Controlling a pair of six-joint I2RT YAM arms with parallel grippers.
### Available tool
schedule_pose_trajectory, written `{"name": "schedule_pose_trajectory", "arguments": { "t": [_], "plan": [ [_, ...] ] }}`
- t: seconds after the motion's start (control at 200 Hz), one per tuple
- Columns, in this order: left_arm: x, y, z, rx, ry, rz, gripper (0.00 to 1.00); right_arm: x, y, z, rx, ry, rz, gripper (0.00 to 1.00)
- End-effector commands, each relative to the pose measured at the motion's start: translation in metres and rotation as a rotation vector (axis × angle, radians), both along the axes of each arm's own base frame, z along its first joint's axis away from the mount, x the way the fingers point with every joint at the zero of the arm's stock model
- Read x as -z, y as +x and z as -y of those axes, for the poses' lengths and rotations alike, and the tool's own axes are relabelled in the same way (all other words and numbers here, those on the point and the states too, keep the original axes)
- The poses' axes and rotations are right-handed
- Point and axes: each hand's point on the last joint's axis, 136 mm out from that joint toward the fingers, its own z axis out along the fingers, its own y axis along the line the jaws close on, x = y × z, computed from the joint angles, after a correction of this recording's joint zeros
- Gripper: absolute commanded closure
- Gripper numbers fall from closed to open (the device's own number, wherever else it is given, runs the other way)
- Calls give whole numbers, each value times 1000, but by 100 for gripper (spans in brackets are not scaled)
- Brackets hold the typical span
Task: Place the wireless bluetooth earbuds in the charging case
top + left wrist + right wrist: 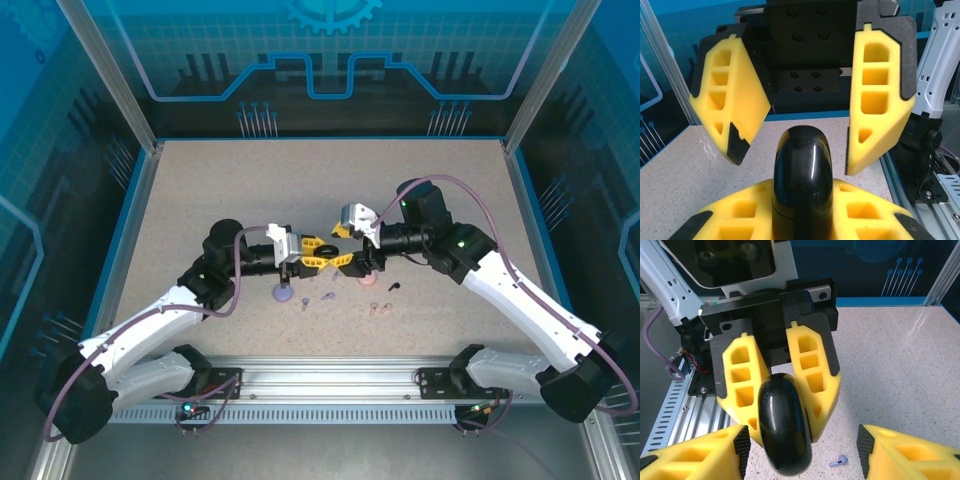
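Note:
A glossy black round charging case [802, 180] stands on edge between the yellow fingers of my left gripper [802, 222], which is shut on it. The right gripper [805, 112] faces it with its jaws spread wide, apart from the case. In the right wrist view the same case [785, 435] sits in the left gripper's fingers [812, 375], between my right gripper's open fingertips [802, 455]. One lavender earbud [838, 460] lies on the table below. From above, both grippers meet mid-table [330, 250]. Lavender earbuds [328, 296], a black earbud [393, 287] and pale earbuds [378, 310] lie just in front.
A lavender round case [283, 292] and a pink round case [367, 281] rest on the speckled table [200, 200] under the two wrists. The aluminium rail [330, 385] runs along the near edge. Blue walls enclose the other sides.

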Motion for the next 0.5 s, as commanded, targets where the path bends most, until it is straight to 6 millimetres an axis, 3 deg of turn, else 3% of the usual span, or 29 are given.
{"name": "schedule_pose_trajectory", "arguments": {
  "t": [0.0,0.495],
  "plan": [
    [-6,-2,3,13,5,44,89,-13,7,0,30,20,20,39],
    [0,-4,7,17,30,52,91,-22,23,8,106,29,32,39]
  ]
}}
